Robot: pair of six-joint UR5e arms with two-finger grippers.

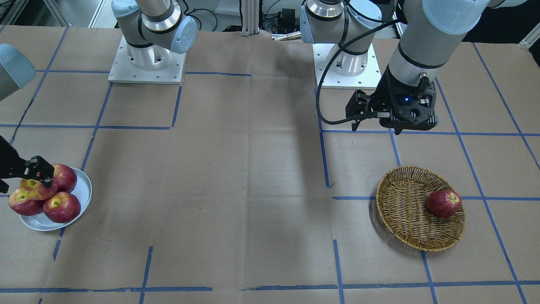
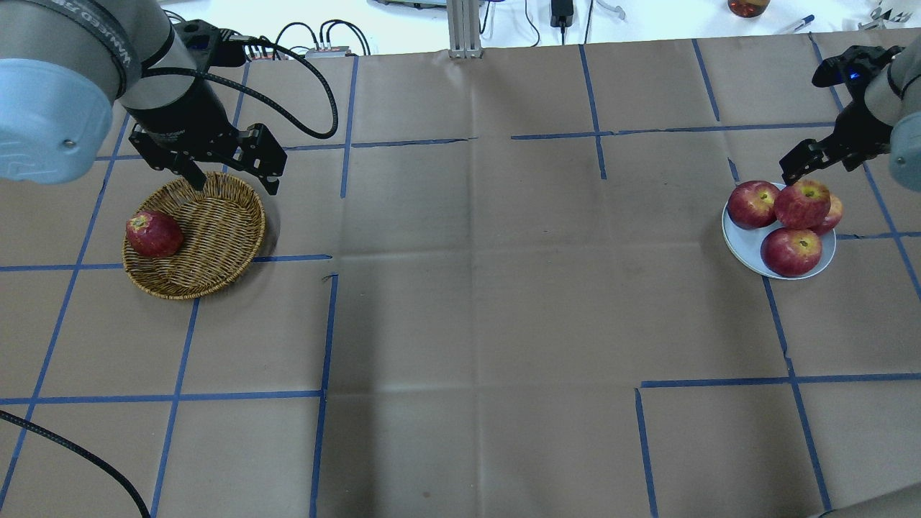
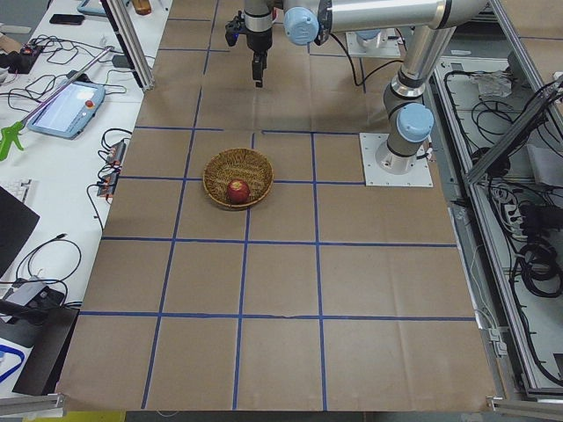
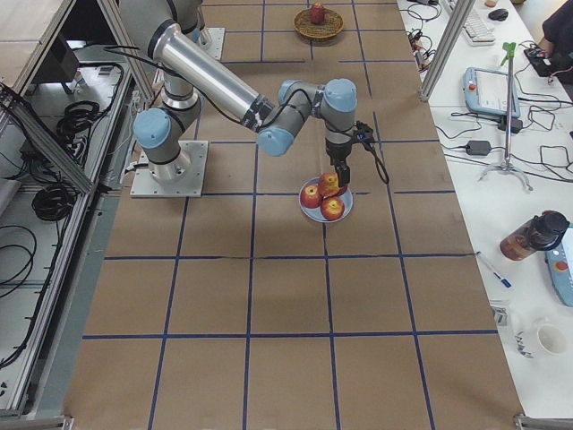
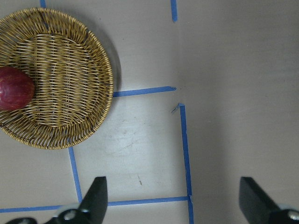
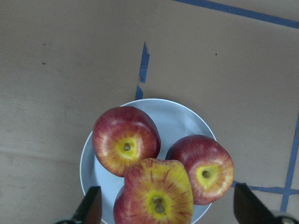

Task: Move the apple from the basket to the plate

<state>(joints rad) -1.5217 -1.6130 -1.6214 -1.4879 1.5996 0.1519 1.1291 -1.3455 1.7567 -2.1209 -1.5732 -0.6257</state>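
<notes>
The streaky apple [image 6: 159,193] with its yellow-green stem patch lies on top of three deeper-red apples on the silvery plate [image 6: 182,121]. It also shows in the overhead view [image 2: 801,203] and the front view [image 1: 36,188]. My right gripper [image 6: 168,198] is open just above it, its fingers [image 6: 93,205] standing wide on both sides and apart from the apple. The wicker basket [image 2: 216,230] holds one dark red apple [image 2: 153,234]. My left gripper [image 2: 232,180] hovers open and empty on my side of the basket.
The plate [image 2: 745,244] sits near the table's right end, the basket [image 1: 405,207] near its left end. Brown paper with blue tape lines covers the table between them. The arm bases [image 1: 147,63] stand at the robot's edge.
</notes>
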